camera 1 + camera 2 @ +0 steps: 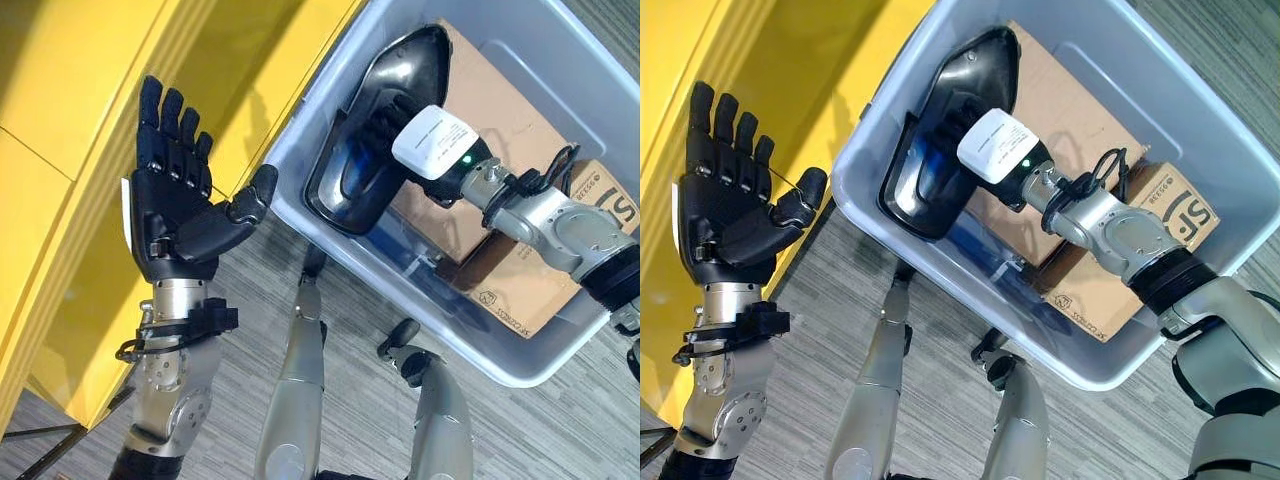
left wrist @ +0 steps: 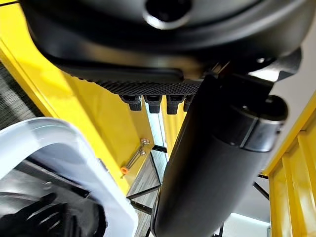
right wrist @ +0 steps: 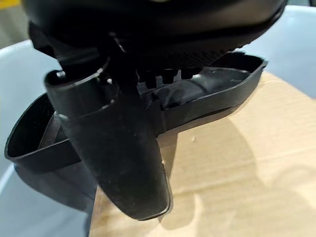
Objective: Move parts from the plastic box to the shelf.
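1. Black moulded plastic — a long, shell-shaped part (image 1: 385, 120) is lying tilted inside the plastic box (image 1: 540, 55), its hollow side facing up and its lower end leaning against the box wall nearest the robot.
2. The right hand (image 1: 952, 120) is reaching into that hollow; its fingers (image 1: 378, 118) are spread open, and in the right wrist view the thumb (image 3: 116, 148) is pointing down outside the rim of the part (image 3: 217, 94) — the hand is not yet gripping the part.
3. A white cover (image 1: 995, 145) is sitting on the back of the right hand, just above the wrist.
4. A brown cardboard box is lying in the plastic box beneath the part; a second one (image 1: 1120, 270) is lying nearer the robot, partly under the right forearm.
5. The left hand (image 1: 175, 210) is hovering outside the box, beside its left wall, palm turned towards the camera, fingers straight and spread, thumb (image 1: 245, 208) pointing towards the box rim and holding nothing.
6. The yellow shelf (image 1: 90, 90) is standing behind the left hand, to the left of the box.
7. The grey striped floor (image 1: 240, 290) is showing below the box.
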Available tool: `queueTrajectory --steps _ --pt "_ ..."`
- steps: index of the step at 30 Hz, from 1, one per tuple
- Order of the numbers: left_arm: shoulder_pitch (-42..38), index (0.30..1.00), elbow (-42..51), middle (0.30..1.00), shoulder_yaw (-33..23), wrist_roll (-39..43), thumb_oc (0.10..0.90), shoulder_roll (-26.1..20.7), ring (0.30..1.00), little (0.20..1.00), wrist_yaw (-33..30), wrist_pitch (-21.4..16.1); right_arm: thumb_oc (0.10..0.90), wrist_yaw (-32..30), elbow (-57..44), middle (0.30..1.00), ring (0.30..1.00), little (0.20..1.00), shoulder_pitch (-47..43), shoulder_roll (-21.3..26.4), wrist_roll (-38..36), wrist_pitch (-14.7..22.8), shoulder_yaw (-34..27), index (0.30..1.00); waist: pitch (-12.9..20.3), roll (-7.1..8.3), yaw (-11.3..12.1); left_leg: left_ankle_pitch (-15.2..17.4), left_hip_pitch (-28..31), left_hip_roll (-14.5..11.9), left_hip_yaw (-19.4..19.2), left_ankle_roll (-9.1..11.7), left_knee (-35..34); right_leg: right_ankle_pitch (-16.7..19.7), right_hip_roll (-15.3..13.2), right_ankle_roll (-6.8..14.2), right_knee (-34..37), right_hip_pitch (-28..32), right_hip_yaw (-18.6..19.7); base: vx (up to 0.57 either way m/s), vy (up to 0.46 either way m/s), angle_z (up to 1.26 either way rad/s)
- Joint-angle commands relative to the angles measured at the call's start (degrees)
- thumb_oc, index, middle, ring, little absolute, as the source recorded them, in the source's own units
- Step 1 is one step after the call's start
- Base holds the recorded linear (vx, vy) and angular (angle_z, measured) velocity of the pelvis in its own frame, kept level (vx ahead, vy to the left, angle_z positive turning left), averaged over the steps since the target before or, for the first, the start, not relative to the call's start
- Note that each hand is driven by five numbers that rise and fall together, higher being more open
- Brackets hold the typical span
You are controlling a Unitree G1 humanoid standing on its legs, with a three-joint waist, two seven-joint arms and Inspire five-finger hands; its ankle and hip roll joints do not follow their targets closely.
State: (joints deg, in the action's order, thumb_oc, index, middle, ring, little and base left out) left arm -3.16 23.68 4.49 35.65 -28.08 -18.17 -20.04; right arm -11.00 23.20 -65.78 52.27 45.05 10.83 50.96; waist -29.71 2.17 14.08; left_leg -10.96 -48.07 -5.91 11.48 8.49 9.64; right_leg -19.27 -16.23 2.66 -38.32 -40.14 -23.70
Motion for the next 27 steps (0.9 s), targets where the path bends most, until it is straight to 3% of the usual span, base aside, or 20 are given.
queueTrajectory --steps 1,5,6,7,8,18,27 --pt "-3.26 1.0 8.0 1.0 -0.39 -2.15 0.9 1.75 1.0 1.0 0.26 -6.25 0.9 -1.44 14.73 1.0 1.0 1.0 -2.03 -4.99 2.49 -5.82 6.46 1.0 -0.09 -4.24 2.75 2.07 -3.82 -1.2 -3.06 0.98 1.91 1.9 3.6 3.03 13.09 10.75 0.98 -0.01 0.037 0.03" --pt "-3.37 1.0 7.81 1.0 -0.44 -1.85 0.9 1.88 1.0 1.0 0.0 -6.56 0.9 -1.34 16.68 1.0 1.0 1.0 -1.95 -6.03 2.76 -5.98 6.76 1.0 -0.09 -4.54 2.72 2.68 -4.62 -0.95 -3.37 0.89 3.07 1.75 3.5 2.88 11.86 9.6 1.42 -0.02 0.041 0.02" --pt "-3.41 1.0 7.85 1.0 -0.35 -1.8 0.9 1.97 1.0 1.0 -0.03 -6.54 0.857 -1.35 17.12 0.94 0.94 0.94 -1.92 -6.25 2.71 -6.01 6.78 0.94 -0.09 -4.59 2.73 2.78 -4.73 -0.93 -3.31 0.86 3.27 1.72 3.48 2.85 11.67 9.43 1.5 -0.02 0.031 -0.01" --pt "-3.51 1.0 7.76 1.0 -0.2 -1.83 0.9 2.03 1.0 1.0 -0.07 -6.55 0.578 -1.48 18.1 0.55 0.55 0.55 -1.74 -6.65 2.75 -6.13 6.81 0.55 -0.09 -4.66 2.76 2.85 -4.87 -0.92 -3.38 0.89 3.42 1.68 3.5 2.81 11.5 9.27 1.49 0.0 0.0 0.0" --pt "-3.51 1.0 7.7 1.0 -0.13 -1.68 0.9 2.07 1.0 1.0 -0.06 -6.58 0.4 -1.44 18.39 0.3 0.3 0.3 -1.71 -6.86 2.87 -6.2 6.93 0.3 -0.09 -4.73 2.77 2.84 -4.98 -0.88 -3.42 0.92 3.5 1.68 3.46 2.77 11.28 9.15 1.48 0.0 0.0 0.0" --pt "-4.16 1.0 6.97 1.0 0.31 -1.36 0.9 2.03 1.0 1.0 0.23 -6.48 0.4 -1.49 20.18 0.3 0.3 0.3 -0.67 -8.07 2.74 -6.41 7.21 0.3 -0.09 -4.61 2.76 3.01 -4.47 -0.9 -3.76 0.88 3.93 1.81 3.47 2.74 11.23 9.59 1.76 0.0 0.0 0.0" --pt "-5.35 1.0 6.42 1.0 0.91 -0.88 0.9 1.82 1.0 1.0 1.21 -5.62 0.4 -1.75 17.17 0.3 0.3 0.3 2.46 -7.07 2.38 -5.97 5.99 0.3 -0.09 -3.87 2.48 2.84 1.61 -1.46 -4.68 0.77 2.71 2.36 3.29 2.9 13.96 15.69 1.45 0.0 0.001 0.0"
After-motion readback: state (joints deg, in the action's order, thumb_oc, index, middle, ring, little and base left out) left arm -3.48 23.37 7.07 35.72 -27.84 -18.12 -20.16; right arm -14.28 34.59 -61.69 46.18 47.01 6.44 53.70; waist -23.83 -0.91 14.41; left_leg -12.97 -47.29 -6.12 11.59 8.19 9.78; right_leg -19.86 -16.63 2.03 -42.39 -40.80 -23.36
